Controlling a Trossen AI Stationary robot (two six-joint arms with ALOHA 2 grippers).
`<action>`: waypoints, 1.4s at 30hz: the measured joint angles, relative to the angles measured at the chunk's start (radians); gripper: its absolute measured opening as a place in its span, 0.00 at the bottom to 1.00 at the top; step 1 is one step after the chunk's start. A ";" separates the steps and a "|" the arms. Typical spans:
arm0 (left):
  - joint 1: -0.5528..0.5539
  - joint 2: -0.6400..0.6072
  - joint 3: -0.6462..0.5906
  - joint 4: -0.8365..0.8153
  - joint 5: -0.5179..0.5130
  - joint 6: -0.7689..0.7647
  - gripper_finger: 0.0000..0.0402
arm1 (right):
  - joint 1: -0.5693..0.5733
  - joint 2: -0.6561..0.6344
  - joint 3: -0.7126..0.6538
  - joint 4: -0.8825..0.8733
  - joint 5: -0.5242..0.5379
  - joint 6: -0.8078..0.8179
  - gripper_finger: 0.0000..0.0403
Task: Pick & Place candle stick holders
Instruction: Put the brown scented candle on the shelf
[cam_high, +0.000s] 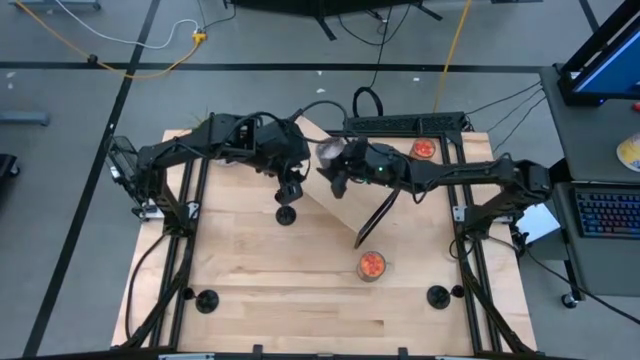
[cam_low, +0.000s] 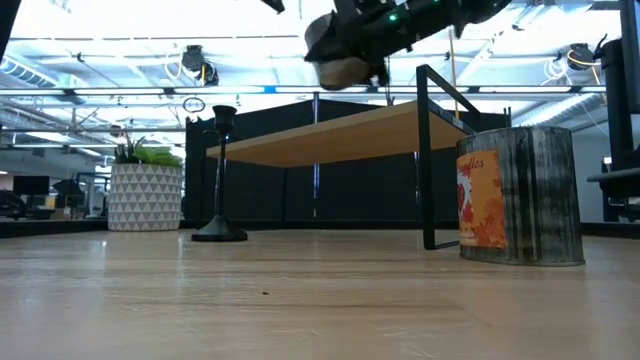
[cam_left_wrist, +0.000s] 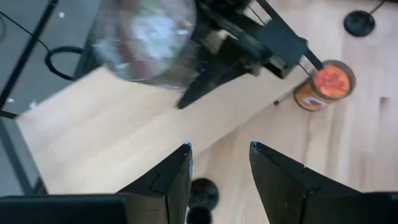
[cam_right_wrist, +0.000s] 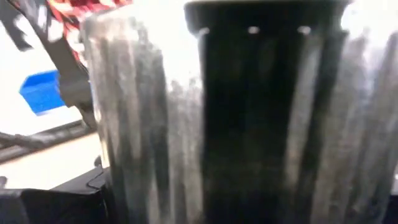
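Black candlestick holder (cam_high: 286, 214) stands upright on the wooden table (cam_high: 260, 290), its round base flat, directly beneath my left gripper (cam_high: 291, 190). That gripper hovers well above the holder's cup, fingers (cam_left_wrist: 163, 180) apart, touching nothing. Two more black holders sit near the table's front edge, one at the left (cam_high: 207, 299) and one at the right (cam_high: 438, 296). To the right, over a raised wooden shelf (cam_high: 345, 195), my right gripper (cam_high: 335, 160) is clamped on a silvery tin (cam_high: 329, 151) held in the air. Another tin with an orange label (cam_high: 371, 266) rests on the table.
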 joint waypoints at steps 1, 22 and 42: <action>0.000 -0.001 -0.003 0.003 -0.007 0.008 0.41 | 0.001 -0.010 0.000 -0.033 0.024 0.000 0.84; 0.000 0.000 -0.106 0.034 -0.038 0.005 0.40 | 0.057 -0.125 -0.062 -0.568 0.015 0.221 0.84; -0.002 0.000 -0.106 0.030 -0.035 -0.037 0.40 | 0.037 -0.198 -0.095 -0.678 0.014 0.230 0.93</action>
